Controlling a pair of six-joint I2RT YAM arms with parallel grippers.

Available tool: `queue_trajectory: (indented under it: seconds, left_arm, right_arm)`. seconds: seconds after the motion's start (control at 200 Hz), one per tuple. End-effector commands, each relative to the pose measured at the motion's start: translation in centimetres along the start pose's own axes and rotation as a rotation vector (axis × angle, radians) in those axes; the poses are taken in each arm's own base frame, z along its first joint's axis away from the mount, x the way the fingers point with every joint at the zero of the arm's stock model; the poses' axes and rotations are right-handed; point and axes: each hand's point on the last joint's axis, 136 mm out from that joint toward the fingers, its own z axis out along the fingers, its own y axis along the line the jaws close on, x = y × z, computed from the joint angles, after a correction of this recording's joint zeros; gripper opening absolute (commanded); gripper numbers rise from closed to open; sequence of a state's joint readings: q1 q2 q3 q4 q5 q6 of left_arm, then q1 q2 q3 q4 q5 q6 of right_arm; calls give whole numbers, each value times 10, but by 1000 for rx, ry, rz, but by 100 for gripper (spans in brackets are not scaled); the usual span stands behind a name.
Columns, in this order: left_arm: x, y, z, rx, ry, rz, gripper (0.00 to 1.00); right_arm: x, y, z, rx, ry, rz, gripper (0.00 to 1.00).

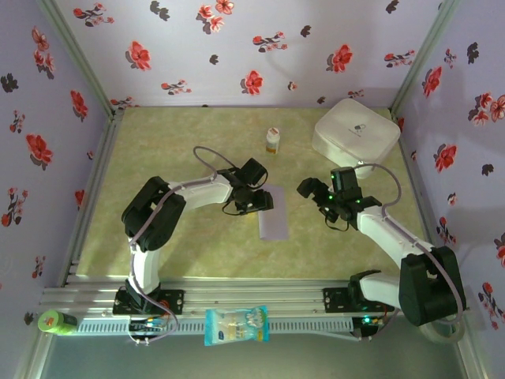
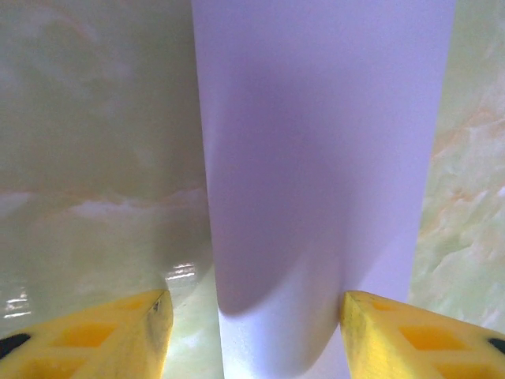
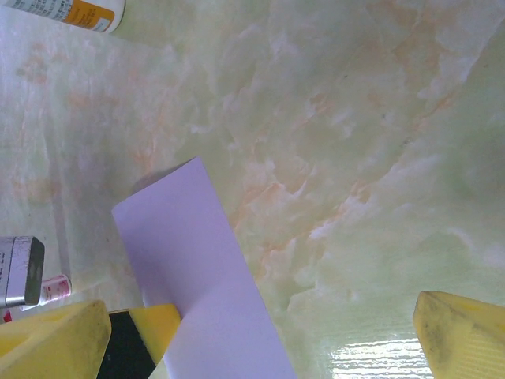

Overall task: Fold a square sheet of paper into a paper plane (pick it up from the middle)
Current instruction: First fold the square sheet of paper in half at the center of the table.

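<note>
Top external: paper [image 1: 273, 215], seemingly folded, runs near-far; left end effector [image 1: 259, 200] part-open; right end effector [image 1: 314, 198] wide.

One pale lavender folded paper sheet [image 1: 273, 215], one small white plastic bottle [image 1: 272, 141], one white rounded-square case [image 1: 356, 131], one blue-white snack packet [image 1: 236, 325].

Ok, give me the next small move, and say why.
Probably lift the left gripper clear: its jaws stand apart astride the left edge of the sheet of paper, which lies folded into a narrow strip on the table. The open right gripper, just right of it, could then start the next fold.
</note>
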State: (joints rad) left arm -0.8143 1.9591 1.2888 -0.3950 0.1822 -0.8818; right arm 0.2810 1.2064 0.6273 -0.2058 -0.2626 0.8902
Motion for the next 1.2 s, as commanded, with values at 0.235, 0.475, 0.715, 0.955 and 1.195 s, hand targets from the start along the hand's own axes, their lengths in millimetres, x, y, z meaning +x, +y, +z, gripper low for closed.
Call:
queue_trajectory:
  seconds: [0.235,0.475,0.715,0.955,1.195]
  left_arm:
    - [-2,0,-13,-22,-24,36,55]
    - [3,10,-7,-66,2,41,52]
    - [2,12,-7,-76,-1,35,52]
    - [1,12,-15,-72,-31,14,52]
    - [3,18,-22,-82,-50,7,52]
  right_arm:
    - [-1,10,4,-38,25,9,97]
    - [1,8,7,-39,39,10,96]
    - [3,5,12,-23,53,17,95]
    - [10,-2,9,21,98,-18,96]
    - [16,-12,7,64,121,-44,96]
